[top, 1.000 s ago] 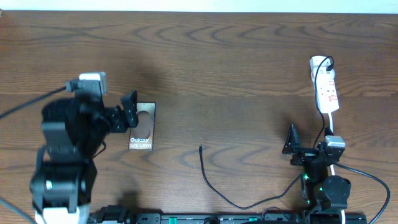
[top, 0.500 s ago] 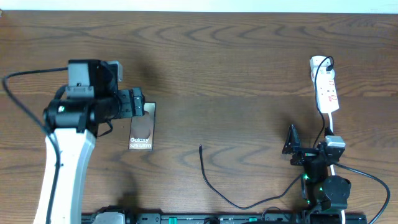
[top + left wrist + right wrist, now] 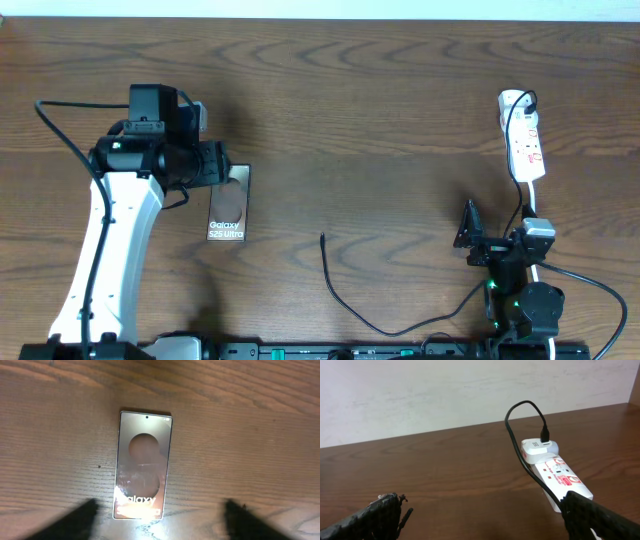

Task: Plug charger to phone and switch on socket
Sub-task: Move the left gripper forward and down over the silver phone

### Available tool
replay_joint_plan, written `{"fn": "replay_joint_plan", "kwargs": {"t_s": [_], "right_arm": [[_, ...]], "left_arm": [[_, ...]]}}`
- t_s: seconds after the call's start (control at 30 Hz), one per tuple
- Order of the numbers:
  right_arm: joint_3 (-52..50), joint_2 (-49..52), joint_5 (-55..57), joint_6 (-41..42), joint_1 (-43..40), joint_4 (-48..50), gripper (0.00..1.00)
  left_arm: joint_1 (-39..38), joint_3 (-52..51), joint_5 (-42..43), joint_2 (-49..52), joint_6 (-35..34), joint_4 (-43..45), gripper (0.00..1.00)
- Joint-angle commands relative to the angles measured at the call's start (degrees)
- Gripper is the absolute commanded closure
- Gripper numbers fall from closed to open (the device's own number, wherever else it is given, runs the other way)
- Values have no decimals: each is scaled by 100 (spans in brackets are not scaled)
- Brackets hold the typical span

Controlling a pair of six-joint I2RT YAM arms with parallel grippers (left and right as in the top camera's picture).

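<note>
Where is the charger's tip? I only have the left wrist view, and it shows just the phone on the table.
Observer: The charger tip lies on the table, right of the phone and apart from it.
Operator: Is anything plugged into the socket?
Observer: Yes, a white adapter sits in the far end of the socket, by the right wrist view.
Operator: And the right gripper?
Observer: The right gripper is open, empty, short of the socket.
</note>
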Motion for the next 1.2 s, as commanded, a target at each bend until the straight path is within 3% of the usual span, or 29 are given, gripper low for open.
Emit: {"fn": "replay_joint_plan", "kwargs": {"t_s": [0.0,0.47,0.6,1.17], "right_arm": [[-7,-33,50,-66,83,-24,1],[-7,-33,50,-66,83,-24,1],[-7,-33,50,-66,83,-24,1],[-7,-33,50,-68,83,-24,1]], "left_arm": [[-11,105,42,175,-9,-31,2],[-11,105,37,1414,-11,11,2],[-118,103,-535,1725,-22,109,2],[-433,-42,-796,1912,-76,391,2]]}}
